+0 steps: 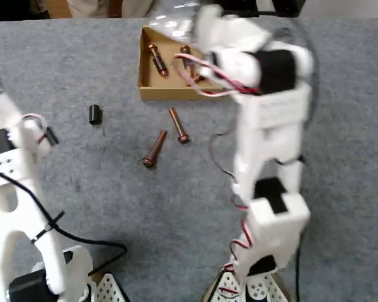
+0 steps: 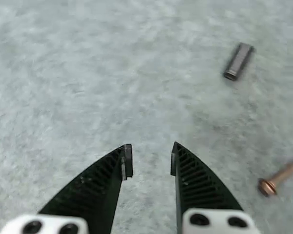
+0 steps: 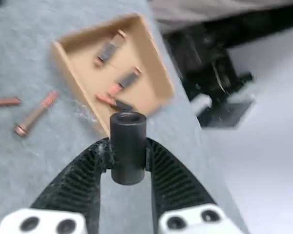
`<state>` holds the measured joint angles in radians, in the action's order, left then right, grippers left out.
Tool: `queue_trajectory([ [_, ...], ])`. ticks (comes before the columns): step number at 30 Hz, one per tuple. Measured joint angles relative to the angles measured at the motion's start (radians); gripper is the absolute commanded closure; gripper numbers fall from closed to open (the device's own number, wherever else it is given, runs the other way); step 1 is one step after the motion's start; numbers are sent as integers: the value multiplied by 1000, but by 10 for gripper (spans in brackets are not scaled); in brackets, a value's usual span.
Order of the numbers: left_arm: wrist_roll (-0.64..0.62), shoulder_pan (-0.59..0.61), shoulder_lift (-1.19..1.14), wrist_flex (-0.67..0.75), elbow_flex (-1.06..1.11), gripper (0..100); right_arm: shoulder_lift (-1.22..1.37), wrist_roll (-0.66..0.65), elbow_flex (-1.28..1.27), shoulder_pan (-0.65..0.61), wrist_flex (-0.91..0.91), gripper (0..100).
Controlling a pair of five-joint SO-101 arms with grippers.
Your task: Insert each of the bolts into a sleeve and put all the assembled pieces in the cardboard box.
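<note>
My right gripper is shut on a black sleeve, held upright with its open end facing the camera, just short of the cardboard box. In the box lie bolts with sleeves on them. Two bare copper bolts lie on the grey table in front of the box. Another black sleeve lies loose to their left. My left gripper hangs open over bare table, well short of that sleeve, with one bolt head off to its side.
The right arm rises tall over the table's middle right and covers part of the box. The left arm stands at the left edge. Cables run along the near side. Beyond the table edge sits dark equipment.
</note>
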<state>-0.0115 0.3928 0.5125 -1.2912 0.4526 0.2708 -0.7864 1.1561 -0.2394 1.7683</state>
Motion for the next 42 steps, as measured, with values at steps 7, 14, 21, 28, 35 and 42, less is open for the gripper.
queue_trajectory([
  [7,0,-338,-17,54,-6,839,-281,0,-402,175,-2,998],
  [14,2,-549,-236,118,-101,840,-457,54,-928,308,-247,998],
  [21,0,-586,-594,118,-252,840,-612,144,-1553,322,-709,998],
  [28,0,-631,-733,118,-311,840,-644,269,-1993,322,-1177,998],
  [35,28,-701,-775,118,-321,873,-471,362,-2016,344,-1363,998],
  [42,164,-678,-864,129,-356,926,-302,368,-1944,362,-1370,998],
])
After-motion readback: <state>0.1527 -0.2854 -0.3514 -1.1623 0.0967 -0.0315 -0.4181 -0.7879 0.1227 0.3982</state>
